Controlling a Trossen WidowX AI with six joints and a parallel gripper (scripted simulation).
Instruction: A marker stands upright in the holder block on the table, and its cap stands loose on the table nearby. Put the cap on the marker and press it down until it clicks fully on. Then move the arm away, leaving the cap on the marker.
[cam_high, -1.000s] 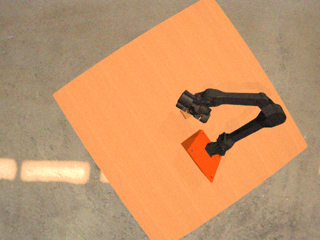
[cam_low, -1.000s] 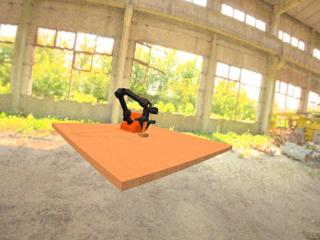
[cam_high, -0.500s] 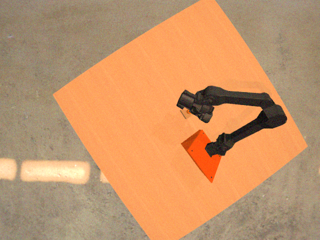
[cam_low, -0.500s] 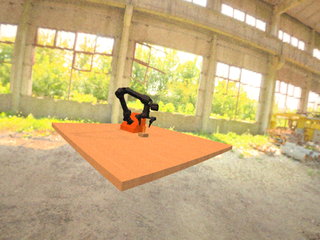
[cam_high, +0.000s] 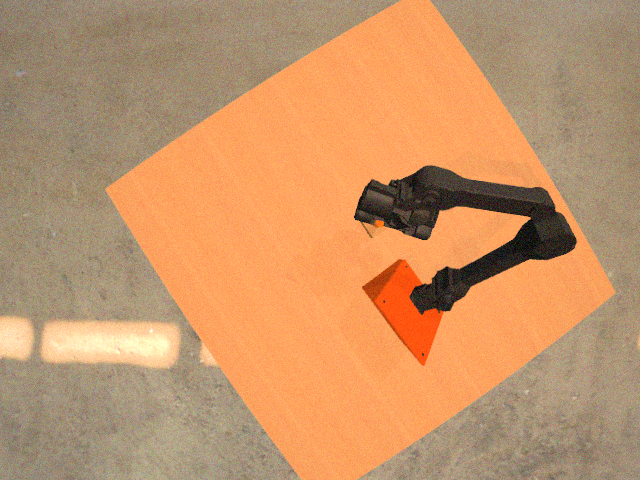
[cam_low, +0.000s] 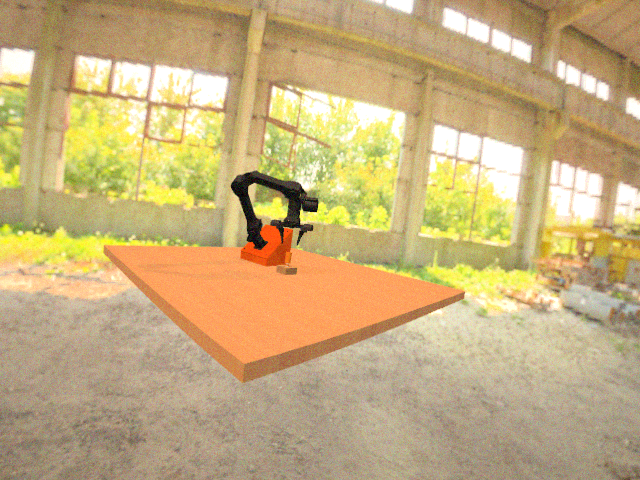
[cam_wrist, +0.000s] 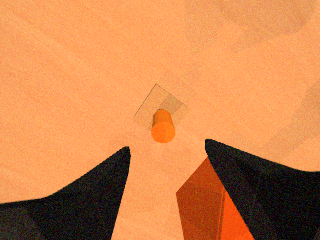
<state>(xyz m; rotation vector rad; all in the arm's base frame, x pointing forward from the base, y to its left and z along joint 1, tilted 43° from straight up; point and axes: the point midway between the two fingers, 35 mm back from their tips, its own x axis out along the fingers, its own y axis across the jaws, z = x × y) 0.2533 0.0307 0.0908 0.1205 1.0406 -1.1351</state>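
We take the holder block (cam_wrist: 171, 106) as our landmark: a pale, square block lying flat on the orange table (cam_high: 258, 206). The orange cap (cam_wrist: 163, 126) stands upright over the block's middle, seated on the marker, which it hides from us in the wrist view. Our gripper (cam_wrist: 167, 150) hangs above the block with its 2 dark fingers spread apart and grasping nothing; the cap sits below and between them, touching neither. Beside the block, on the arm's base side, we see the sloped orange-red pedestal (cam_high: 398, 304) that carries the arm. In the exterior view the holder block (cam_low: 286, 269) sits just in front of that pedestal (cam_low: 266, 252), with the gripper (cam_low: 290, 233) raised well clear of it.
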